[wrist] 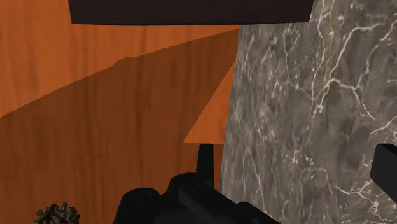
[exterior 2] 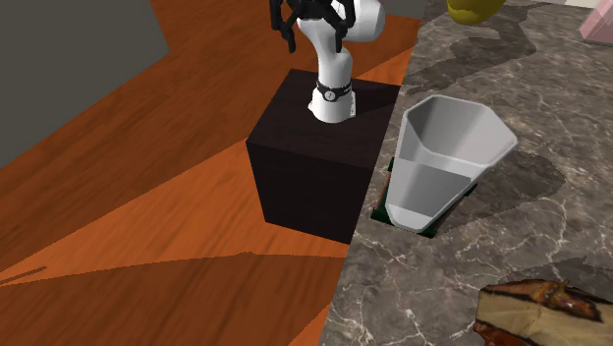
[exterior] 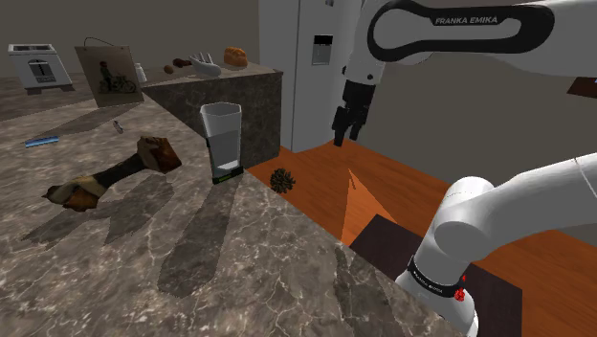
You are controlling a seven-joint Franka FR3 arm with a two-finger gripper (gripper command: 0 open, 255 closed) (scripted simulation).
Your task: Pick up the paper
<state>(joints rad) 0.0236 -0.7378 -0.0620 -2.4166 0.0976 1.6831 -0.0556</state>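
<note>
Lower right of the shoulder view, there was the dark stand [exterior: 378, 244], with the marbled desk [exterior: 220, 258] spreading across the lower left. At the desk's edge, mid-frame, a clear tumbler [exterior: 223, 144] stood upright. Right of centre the claw [exterior: 346, 132] hung over the orange wood floor [exterior: 402, 182], fingers spread apart and gripping nothing. The paper [exterior: 108, 72], a tan sheet with a dark drawing, stood propped far off in the upper left, near a white toaster [exterior: 40, 65].

Grey veined counter [exterior: 239, 258], orange floor [exterior: 402, 182], black tool [exterior: 345, 134]
</note>
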